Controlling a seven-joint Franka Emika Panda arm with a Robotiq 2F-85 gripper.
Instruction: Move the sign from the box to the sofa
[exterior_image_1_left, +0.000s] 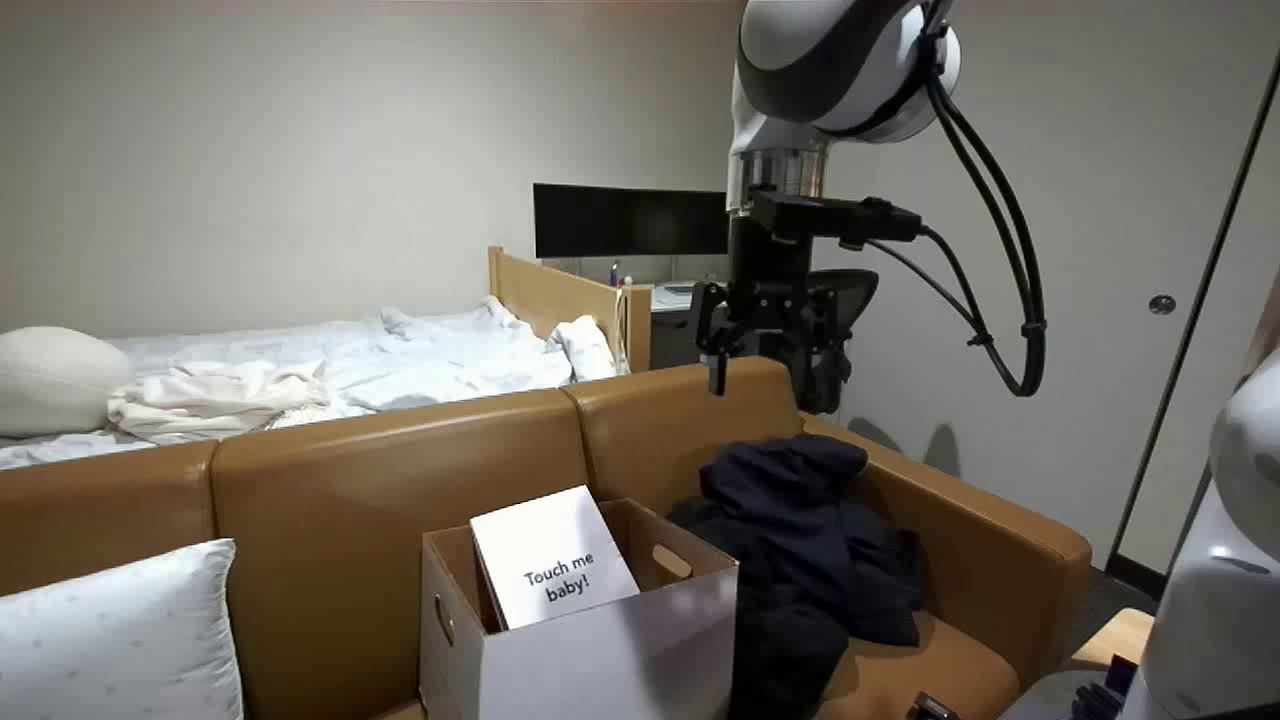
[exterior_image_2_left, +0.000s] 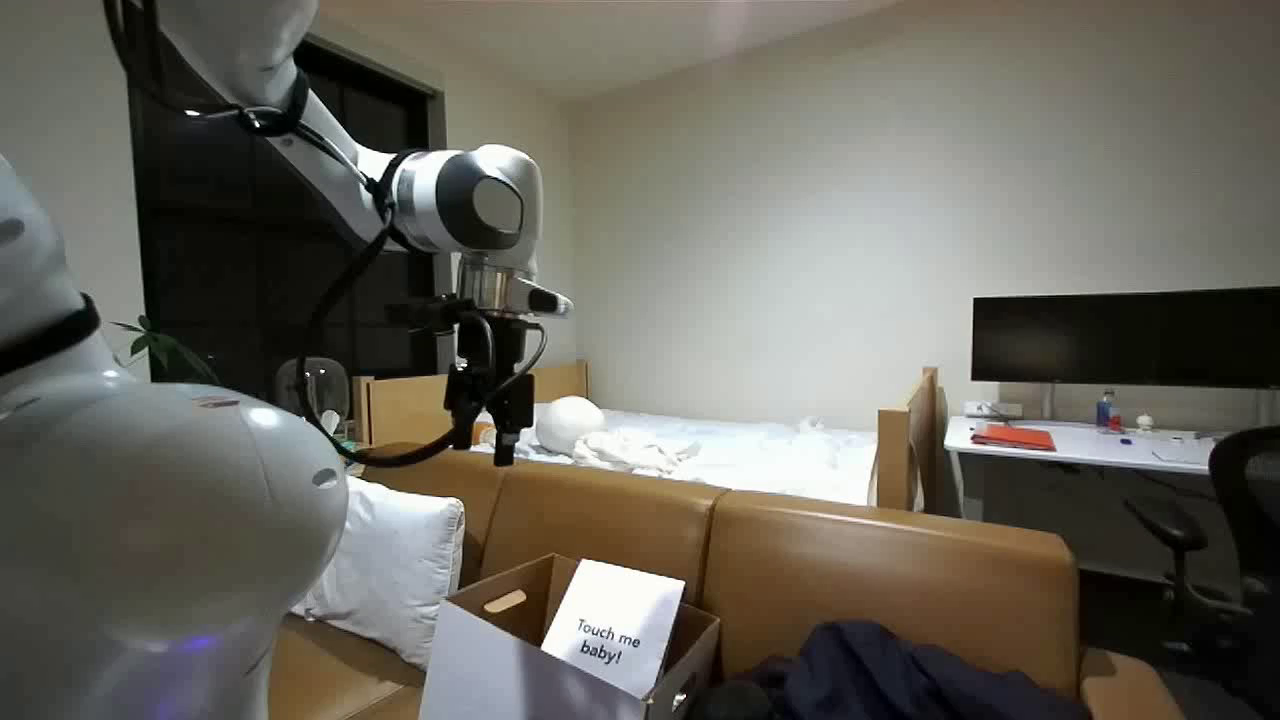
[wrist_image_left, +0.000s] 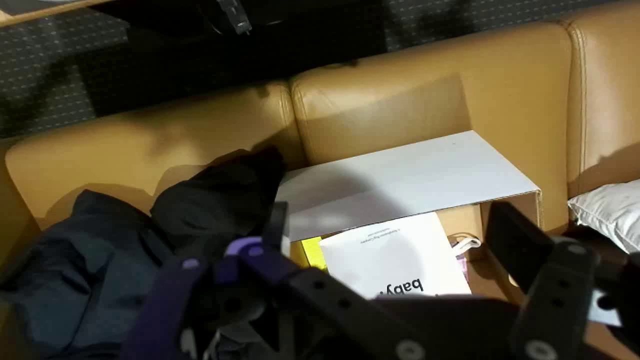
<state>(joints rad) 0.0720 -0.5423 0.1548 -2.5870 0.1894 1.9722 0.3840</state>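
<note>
Sign (exterior_image_1_left: 555, 555) in box (exterior_image_1_left: 610, 660) on sofa (exterior_image_1_left: 400, 490), box between pillow (exterior_image_1_left: 120, 640) and clothing (exterior_image_1_left: 800, 560), bed (exterior_image_1_left: 450, 360) behind

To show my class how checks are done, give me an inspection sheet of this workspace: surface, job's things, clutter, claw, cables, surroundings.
Surface: tan sofa.
Job's things: box, open-topped, base out of view; sign, tilted inside it, top sticking out, reading "Touch me baby!"
Clutter: dark cloth and white pillow on the sofa; something yellow inside the box.
Claw: open, apart from the sign; nothing seen held.
Cables: black, looped from the arm, apart from the box.
Surroundings: bed behind the sofa; desk and screen.
</note>
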